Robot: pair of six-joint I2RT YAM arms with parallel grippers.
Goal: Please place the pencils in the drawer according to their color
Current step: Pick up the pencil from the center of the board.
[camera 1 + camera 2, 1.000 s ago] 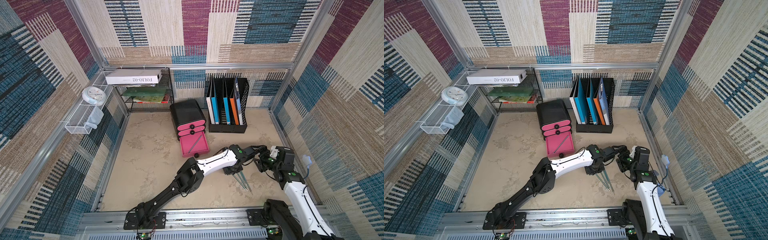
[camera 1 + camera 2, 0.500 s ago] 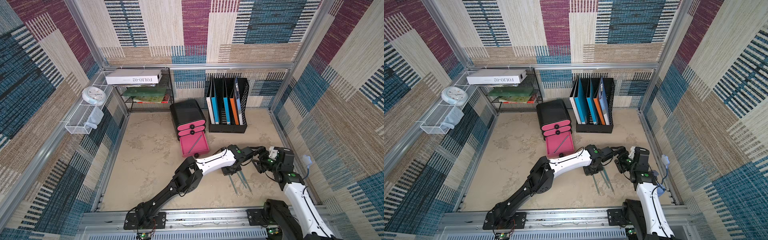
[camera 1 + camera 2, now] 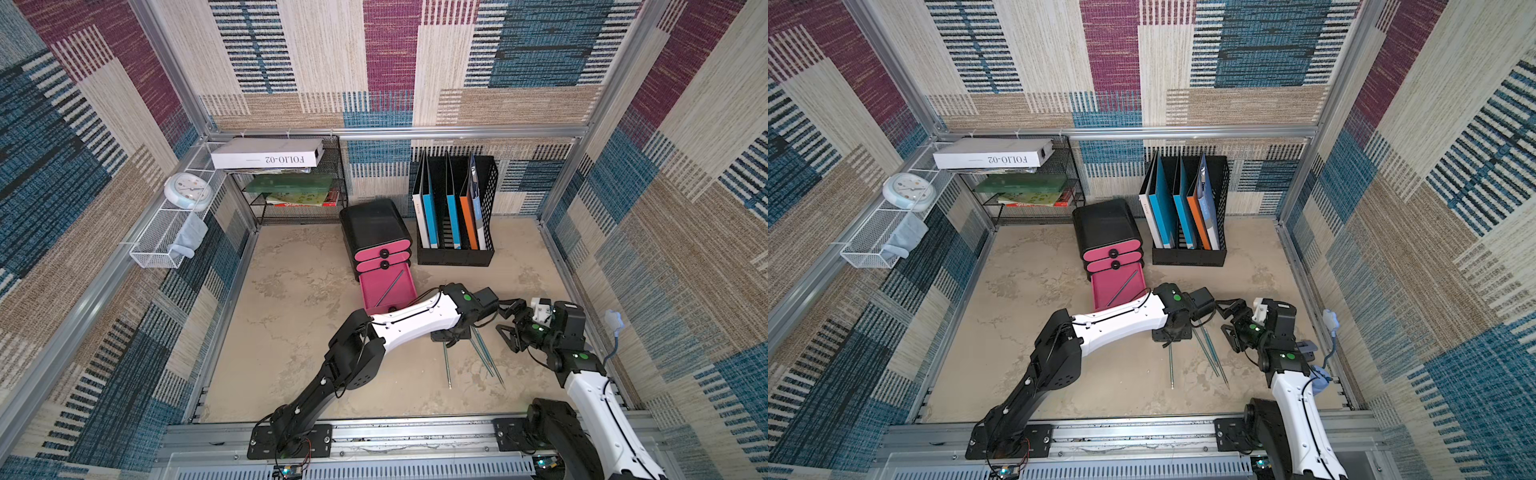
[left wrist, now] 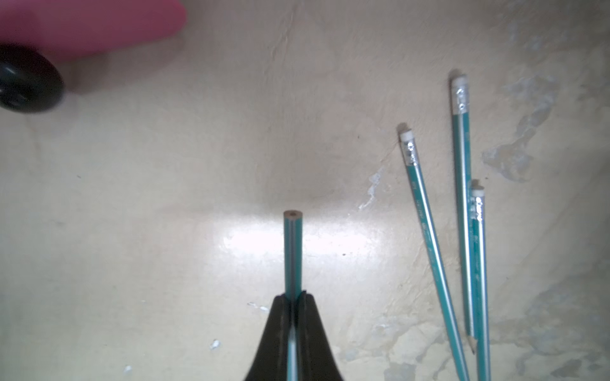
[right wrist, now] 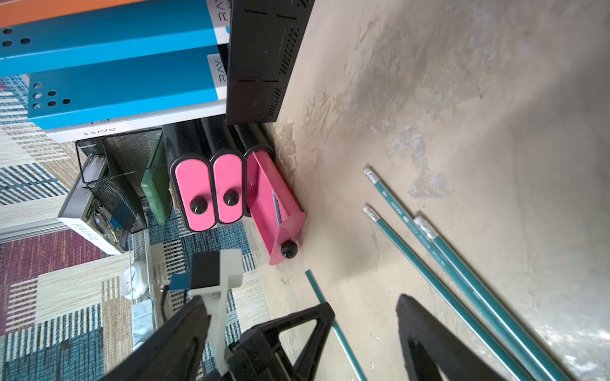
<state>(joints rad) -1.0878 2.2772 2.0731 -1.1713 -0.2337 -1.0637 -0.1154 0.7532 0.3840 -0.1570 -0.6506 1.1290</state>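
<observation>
My left gripper (image 4: 292,297) is shut on a teal pencil (image 4: 292,250) close to the floor, near its blunt end; both top views show the same grip (image 3: 446,338) (image 3: 1170,337). Three more teal pencils (image 4: 429,237) (image 3: 484,357) lie on the floor beside it. The black chest (image 3: 376,230) has its bottom pink drawer (image 3: 386,286) pulled out, with one pencil (image 3: 390,286) inside. My right gripper (image 5: 364,305) hovers open just right of the pencils (image 5: 462,280), holding nothing.
A black file holder (image 3: 455,216) with folders stands right of the chest. A wire shelf with books (image 3: 291,183) is at the back left. A white wire basket with a clock (image 3: 187,193) hangs on the left wall. Patterned walls enclose the floor.
My left gripper has shut on one teal pencil and drawn it leftward away from the other three. The right arm has barely moved and stays open.
</observation>
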